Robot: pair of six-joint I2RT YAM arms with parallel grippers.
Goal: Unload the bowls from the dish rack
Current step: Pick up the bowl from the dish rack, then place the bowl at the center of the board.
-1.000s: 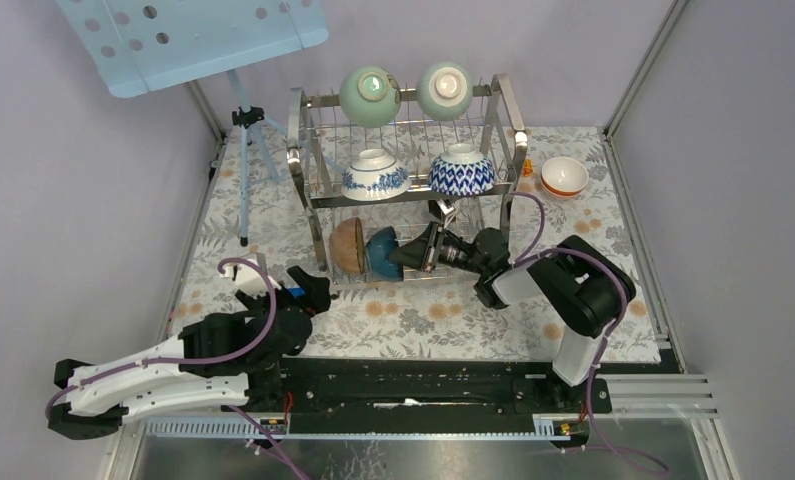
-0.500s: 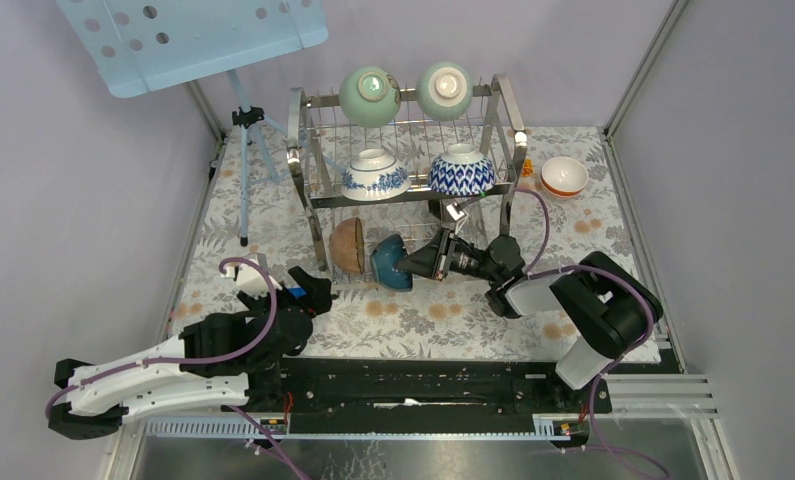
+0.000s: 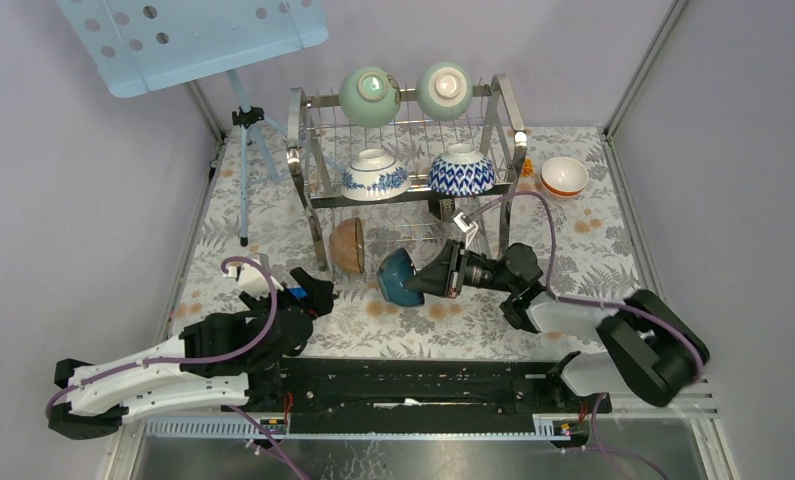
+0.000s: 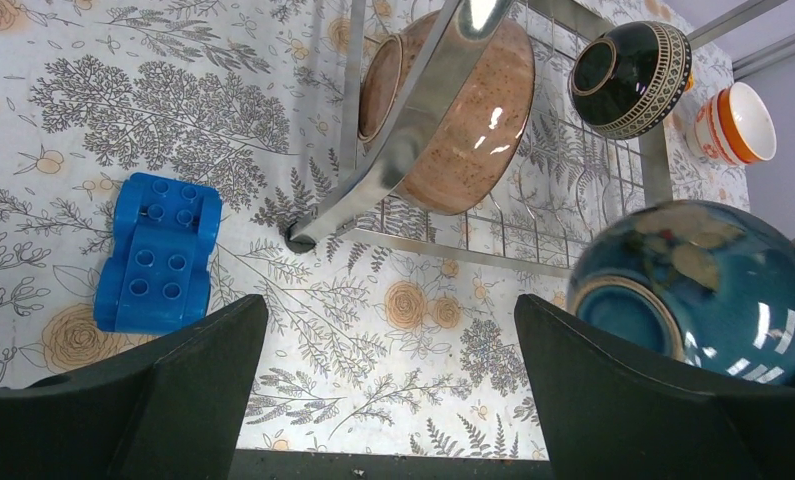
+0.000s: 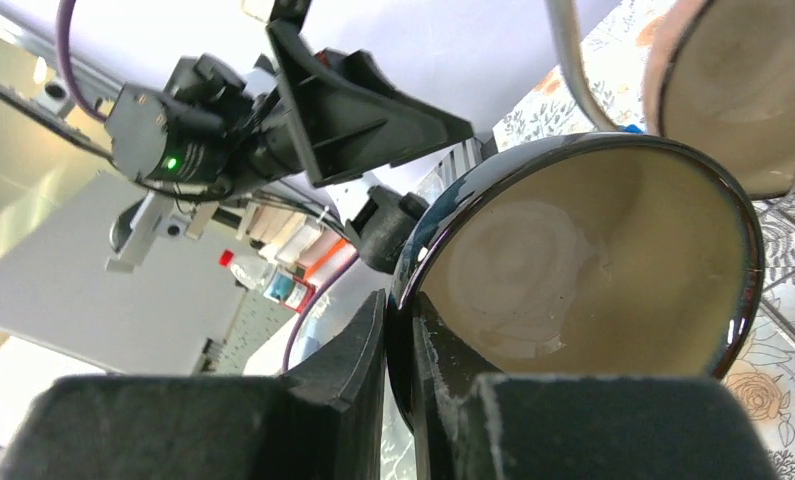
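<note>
The steel dish rack (image 3: 501, 95) stands at the back. Two pale green bowls (image 3: 370, 96) sit on its top, and two blue-and-white bowls (image 3: 375, 175) sit on the middle shelf. A brown bowl (image 3: 347, 245) leans on edge in the bottom tier. My right gripper (image 3: 428, 280) is shut on the rim of the dark teal bowl (image 3: 400, 277), held on edge just in front of the rack. In the right wrist view one finger is inside and one outside the teal bowl (image 5: 583, 270). My left gripper (image 3: 308, 290) hangs open and empty over the mat.
An orange-and-white bowl (image 3: 564, 177) rests on the mat right of the rack. A black bowl with a patterned rim (image 4: 628, 65) lies in the rack's lower tier. A blue toy block (image 4: 158, 250) lies by my left gripper. A pale blue perforated stand (image 3: 193, 35) on a tripod stands at the back left.
My right arm has drawn back toward the near right, pulling the teal bowl out of the bottom tier and away from the brown bowl. The left arm has not moved.
</note>
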